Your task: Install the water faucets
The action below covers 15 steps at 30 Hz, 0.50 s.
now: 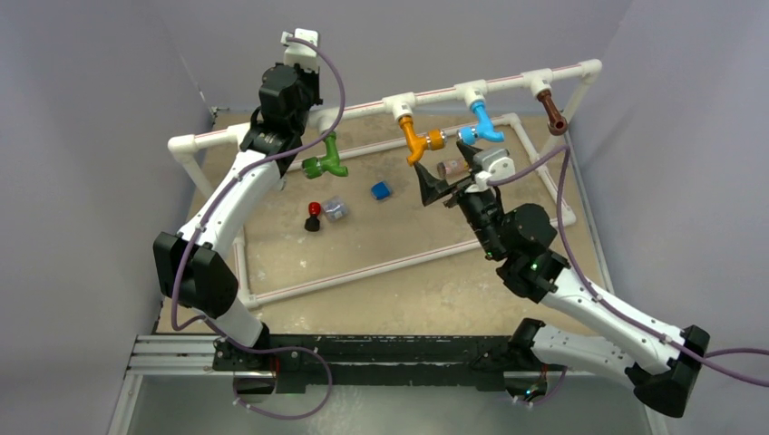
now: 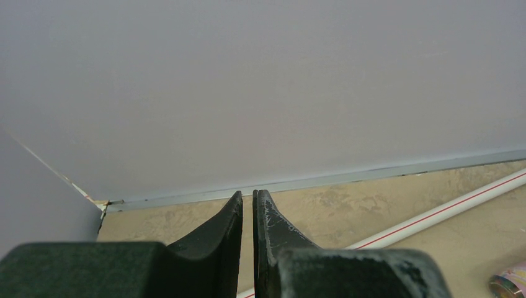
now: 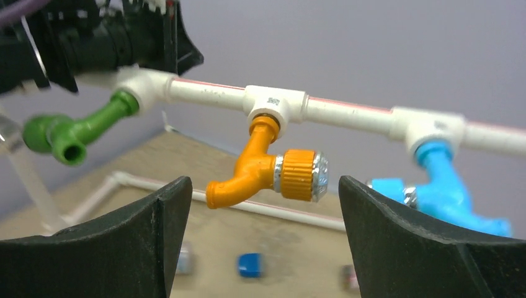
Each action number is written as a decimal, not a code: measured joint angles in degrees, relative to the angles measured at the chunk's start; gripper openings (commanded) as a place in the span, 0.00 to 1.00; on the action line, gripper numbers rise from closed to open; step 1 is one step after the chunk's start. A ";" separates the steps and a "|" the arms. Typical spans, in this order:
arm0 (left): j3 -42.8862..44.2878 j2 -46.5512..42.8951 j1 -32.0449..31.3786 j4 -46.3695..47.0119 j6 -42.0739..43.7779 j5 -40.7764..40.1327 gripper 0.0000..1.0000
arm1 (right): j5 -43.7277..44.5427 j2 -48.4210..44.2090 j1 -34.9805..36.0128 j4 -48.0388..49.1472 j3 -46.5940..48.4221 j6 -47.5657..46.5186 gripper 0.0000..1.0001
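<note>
Water faucets (image 1: 413,140) hang from the white pipe (image 1: 440,95) across the upper frame; right gripper (image 3: 263,181) released below them, left gripper (image 2: 247,195) clenched, empty.

Reaching high and far back with left arm (image 1: 231,190), left gripper (image 2: 247,205) pinched together. Stretching forward with right arm (image 1: 589,304), right gripper (image 3: 263,180) spread wide.

Bright, soft, even light falls from above, leaving only faint, blurred shadows on the table (image 1: 408,272) and no hard glare on the grey wall (image 2: 248,81). In the right wrist view the orange faucet (image 3: 263,171) is sharp, with small glints on its silver end, while the blue block (image 3: 251,265) below it is smeared out of focus. The left wrist view is duller and slightly soft up close.
</note>
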 measured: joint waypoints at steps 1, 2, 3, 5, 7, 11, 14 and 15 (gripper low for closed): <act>0.00 0.00 0.00 0.02 0.00 0.00 0.09 | -0.85 -0.11 0.00 -1.40 0.72 -3.87 0.87; 0.00 0.00 0.00 0.02 0.00 0.00 0.09 | -2.03 -0.13 0.00 -3.39 1.84 -8.41 0.87; 0.00 0.00 0.00 0.04 -0.02 0.00 0.09 | -2.97 -0.02 0.00 -5.35 3.08 -12.74 0.87; 0.00 0.00 0.00 0.04 -0.02 0.00 0.09 | -4.26 0.17 0.00 -8.87 5.31 -20.09 0.87; -0.02 0.00 0.00 0.04 0.00 0.00 0.09 | -5.27 0.35 0.04 -11.74 7.13 -26.93 0.88; -0.02 0.00 0.00 0.07 0.00 0.00 0.09 | -6.32 0.48 0.55 -15.28 8.00 -41.83 0.89; -0.02 0.00 0.00 0.07 0.00 0.00 0.09 | -5.86 1.53 2.05 -17.00 8.00 -51.34 0.90; -0.02 0.00 0.00 0.07 -0.02 0.00 0.09 | -5.46 2.10 2.91 -17.33 8.00 -54.42 0.90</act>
